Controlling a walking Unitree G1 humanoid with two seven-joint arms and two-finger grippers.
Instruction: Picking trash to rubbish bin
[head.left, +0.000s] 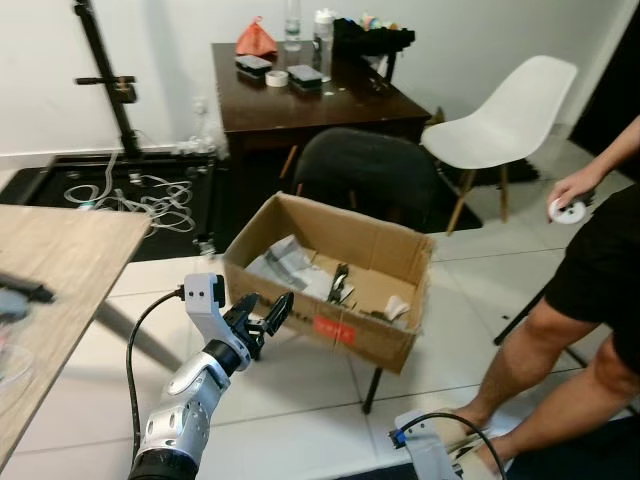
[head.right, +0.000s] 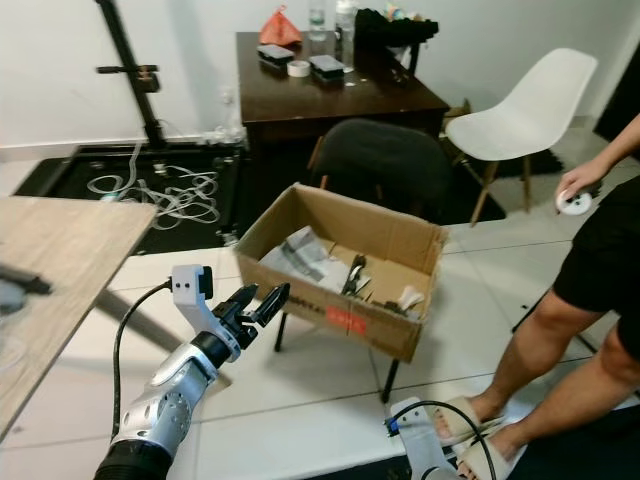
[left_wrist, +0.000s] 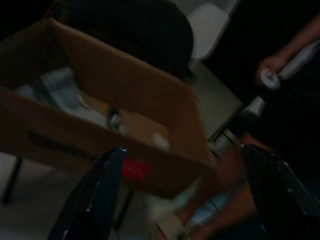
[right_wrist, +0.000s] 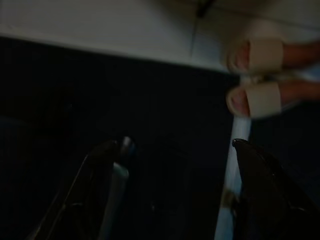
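The left gripper (head.left: 268, 318) is hovering just short of the cardboard box (head.left: 330, 272), jaws spread and empty — release step judged complete. Next: locating further trash.

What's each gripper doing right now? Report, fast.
Left gripper: open, empty, raised beside the cardboard box.
Right gripper: open, empty, hanging low above the floor.

Person (head.left: 590, 300) cut off at edge; box (head.left: 335, 280) contents indistinct, perhaps paper.
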